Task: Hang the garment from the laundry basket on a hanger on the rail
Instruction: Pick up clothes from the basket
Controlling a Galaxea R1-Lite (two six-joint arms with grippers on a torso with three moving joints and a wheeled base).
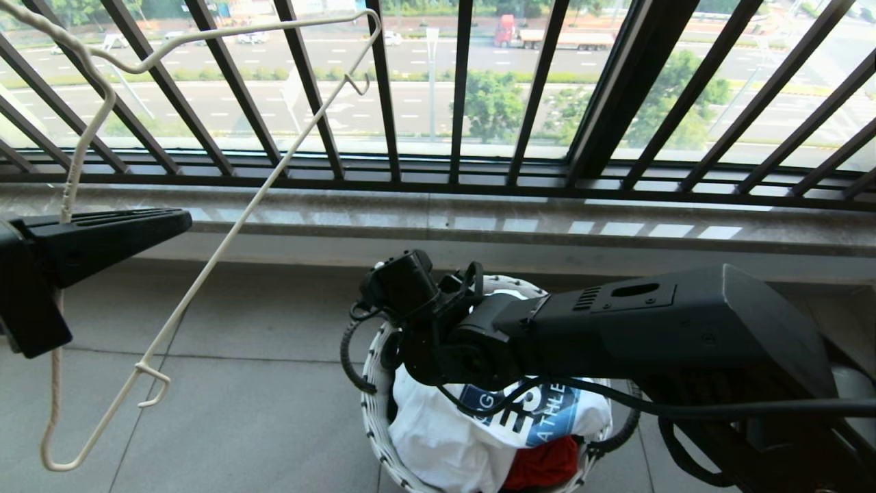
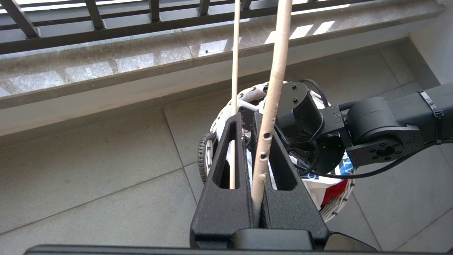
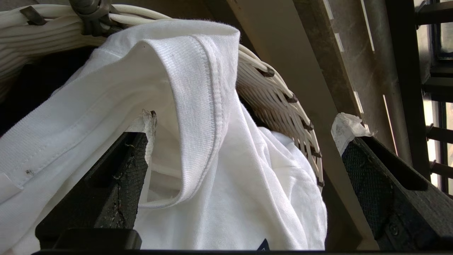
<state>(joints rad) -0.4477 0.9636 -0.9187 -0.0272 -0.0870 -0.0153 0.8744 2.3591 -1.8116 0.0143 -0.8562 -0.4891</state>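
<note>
The step in hand is the pick-up: the left pincer (image 2: 260, 212) holds the thin cream-white wire hanger (image 1: 205, 267) clamped, while the right pincer (image 3: 244, 141), wide, straddles the ribbed collar of the white T-shirt (image 3: 198, 88) in the round white woven basket (image 1: 375, 418) on the floor, so it must next close on the collar and lift.

Hidden and cropped parts. The right gripper's fingertips are out of sight in the head view, masked by the arm's own wrist above the laundry basket (image 1: 375, 383). The same arm covers the basket's far rim and part of the garment (image 1: 445, 438), cutting its chest lettering to fragments. The red cloth (image 1: 544, 464) shows only as a corner beside the garment. The hanger (image 1: 205, 267) loses its hook at the upper frame edge.
</note>
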